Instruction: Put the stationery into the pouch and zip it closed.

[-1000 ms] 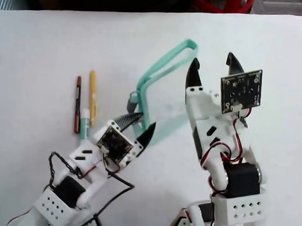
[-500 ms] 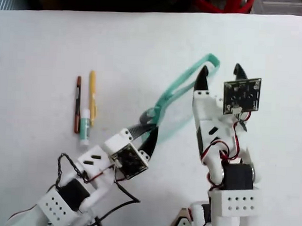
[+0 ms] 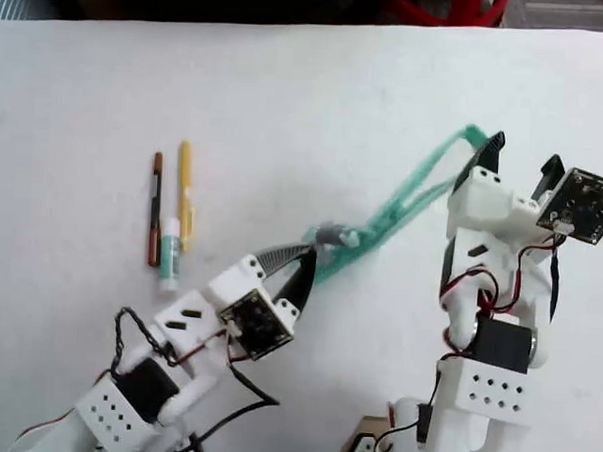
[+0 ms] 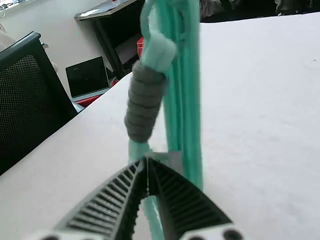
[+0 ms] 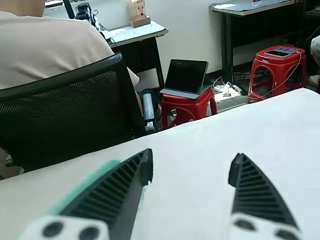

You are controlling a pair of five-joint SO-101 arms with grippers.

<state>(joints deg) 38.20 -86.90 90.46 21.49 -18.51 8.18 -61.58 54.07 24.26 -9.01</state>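
Left hand (image 3: 310,258), clamped on the teal translucent zip pouch (image 3: 402,205), holds it at centre. Right hand (image 3: 526,153) gapes empty at its far-right end. Brown pen (image 3: 155,210), yellow pen (image 3: 185,196) and white-and-teal tube (image 3: 169,250) lie left, unpacked. Next, likely: load them.

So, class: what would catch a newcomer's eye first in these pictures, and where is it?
The teal pouch, stretched thin across mid-table from the left gripper, shut on its near end, to the open right gripper. To its side a brown pen, a yellow pen and a glue stick lie in a row, not yet packed.
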